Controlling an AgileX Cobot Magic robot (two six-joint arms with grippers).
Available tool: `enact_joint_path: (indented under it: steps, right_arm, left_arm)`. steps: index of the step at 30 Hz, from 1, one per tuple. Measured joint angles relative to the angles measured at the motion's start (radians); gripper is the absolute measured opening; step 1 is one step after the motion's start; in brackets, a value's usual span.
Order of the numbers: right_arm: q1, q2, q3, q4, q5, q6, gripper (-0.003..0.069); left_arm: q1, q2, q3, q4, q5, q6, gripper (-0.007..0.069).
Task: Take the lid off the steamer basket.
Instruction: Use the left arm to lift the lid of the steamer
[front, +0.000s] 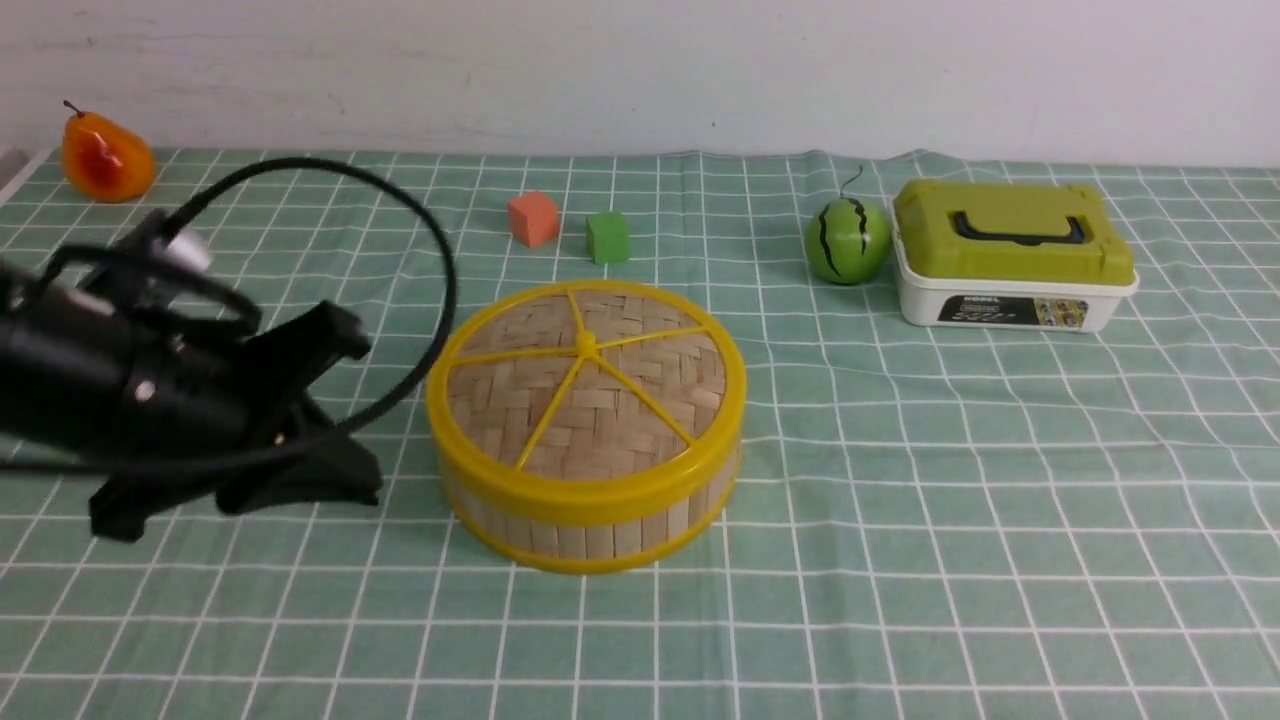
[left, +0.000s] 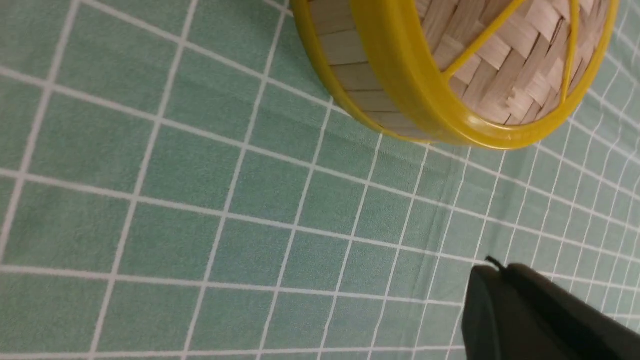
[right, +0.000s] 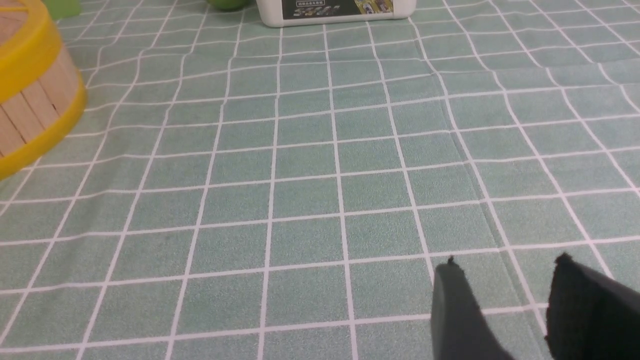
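You have a green table cover with a white grid running under everything in front of you. On it, the round steamer basket sits upright near the middle of the front view, its pale slatted wall showing between yellow rings. The lid lies flat on top of the basket, a woven disc with a thick yellow rim and yellow spokes meeting at a hub. Your left gripper is to the left of the basket, apart from it, its fingers closed together with nothing between them; the front view blurs it, so its exact height above the cloth is hard to judge. Your right gripper shows only in its own wrist view, fingers spread, nothing held. Far back on the right you have the white box with its olive-green lid and black handle. Just beside it is the striped watermelon, and at the far left the orange pear. Smallest are the green block and the red block, near each other behind the basket.
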Motion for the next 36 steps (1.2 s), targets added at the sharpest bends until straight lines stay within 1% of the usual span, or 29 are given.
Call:
enact_joint_path:
  steps: [1, 2, 4, 5, 8, 9, 10, 11, 12, 13, 15, 16, 17, 18, 20, 21, 22, 23, 24, 25, 26, 27, 29, 31, 32, 33, 36]
  right_arm:
    - [0.000, 0.000, 0.000, 0.000, 0.000, 0.000, 0.0241]
    - [0.000, 0.000, 0.000, 0.000, 0.000, 0.000, 0.0241]
    - [0.000, 0.000, 0.000, 0.000, 0.000, 0.000, 0.0241]
    - [0.000, 0.000, 0.000, 0.000, 0.000, 0.000, 0.0241]
    - [0.000, 0.000, 0.000, 0.000, 0.000, 0.000, 0.0241]
    - [0.000, 0.000, 0.000, 0.000, 0.000, 0.000, 0.0241]
    - [0.000, 0.000, 0.000, 0.000, 0.000, 0.000, 0.0241]
    - [0.000, 0.000, 0.000, 0.000, 0.000, 0.000, 0.0241]
    - [0.000, 0.000, 0.000, 0.000, 0.000, 0.000, 0.0241]
    - [0.000, 0.000, 0.000, 0.000, 0.000, 0.000, 0.0241]
    - [0.000, 0.000, 0.000, 0.000, 0.000, 0.000, 0.0241]
    - [0.000, 0.000, 0.000, 0.000, 0.000, 0.000, 0.0241]
    - [0.000, 0.000, 0.000, 0.000, 0.000, 0.000, 0.0241]
    - [0.000, 0.000, 0.000, 0.000, 0.000, 0.000, 0.0241]
    - [0.000, 0.000, 0.000, 0.000, 0.000, 0.000, 0.0241]
    - [0.000, 0.000, 0.000, 0.000, 0.000, 0.000, 0.0241]
    - [0.000, 0.000, 0.000, 0.000, 0.000, 0.000, 0.0241]
    - [0.000, 0.000, 0.000, 0.000, 0.000, 0.000, 0.0241]
    - [0.000, 0.000, 0.000, 0.000, 0.000, 0.000, 0.0241]
    - [0.000, 0.000, 0.000, 0.000, 0.000, 0.000, 0.0241]
    - [0.000, 0.000, 0.000, 0.000, 0.000, 0.000, 0.0241]
    - [0.000, 0.000, 0.000, 0.000, 0.000, 0.000, 0.0241]
    - [0.000, 0.000, 0.000, 0.000, 0.000, 0.000, 0.0241]
    - [0.000, 0.000, 0.000, 0.000, 0.000, 0.000, 0.0241]
    - [0.000, 0.000, 0.000, 0.000, 0.000, 0.000, 0.0241]
    - [0.000, 0.000, 0.000, 0.000, 0.000, 0.000, 0.0241]
    - [0.000, 0.000, 0.000, 0.000, 0.000, 0.000, 0.0241]
  left_arm:
    - [-0.017, 0.055, -0.060, 0.019, 0.024, 0.000, -0.0013]
    - [-0.017, 0.055, -0.070, 0.023, 0.027, -0.001, -0.0013]
    - [-0.085, 0.157, -0.192, 0.101, 0.052, -0.043, -0.0013]
    - [-0.091, 0.163, -0.201, 0.109, 0.054, -0.049, -0.0013]
    - [-0.208, 0.256, -0.354, 0.287, 0.078, -0.221, -0.0013]
    - [-0.242, 0.279, -0.383, 0.330, 0.084, -0.251, -0.0013]
    - [-0.242, 0.279, -0.390, 0.341, 0.084, -0.257, -0.0013]
    - [-0.305, 0.324, -0.451, 0.441, 0.097, -0.296, -0.0013]
    - [-0.305, 0.324, -0.457, 0.452, 0.097, -0.298, -0.0013]
    - [-0.351, 0.360, -0.503, 0.534, 0.107, -0.311, -0.0013]
    - [-0.385, 0.393, -0.551, 0.623, 0.108, -0.316, -0.0012]
    - [-0.394, 0.405, -0.569, 0.660, 0.109, -0.317, -0.0011]
    - [-0.396, 0.408, -0.572, 0.660, 0.109, -0.318, -0.0010]
    - [-0.404, 0.428, -0.604, 0.703, 0.106, -0.318, 0.0004]
    - [-0.404, 0.449, -0.633, 0.724, 0.097, -0.318, 0.0034]
    - [-0.404, 0.451, -0.633, 0.725, 0.097, -0.318, 0.0034]
    - [-0.404, 0.471, -0.650, 0.732, 0.082, -0.319, 0.0073]
    - [-0.404, 0.474, -0.651, 0.733, 0.080, -0.319, 0.0083]
    - [-0.404, 0.496, -0.655, 0.733, 0.060, -0.319, 0.0128]
    - [-0.404, 0.507, -0.656, 0.733, 0.052, -0.319, 0.0153]
    - [-0.404, 0.509, -0.656, 0.733, 0.050, -0.319, 0.0160]
    - [-0.405, 0.528, -0.656, 0.733, 0.029, -0.319, 0.0220]
    - [-0.405, 0.549, -0.656, 0.734, -0.004, -0.319, 0.0289]
    - [-0.406, 0.555, -0.656, 0.734, -0.016, -0.319, 0.0311]
    - [-0.406, 0.562, -0.656, 0.736, -0.042, -0.319, 0.0347]
    - [-0.406, 0.564, -0.656, 0.737, -0.053, -0.319, 0.0360]
    - [-0.406, 0.570, -0.657, 0.745, -0.082, -0.319, 0.0386]
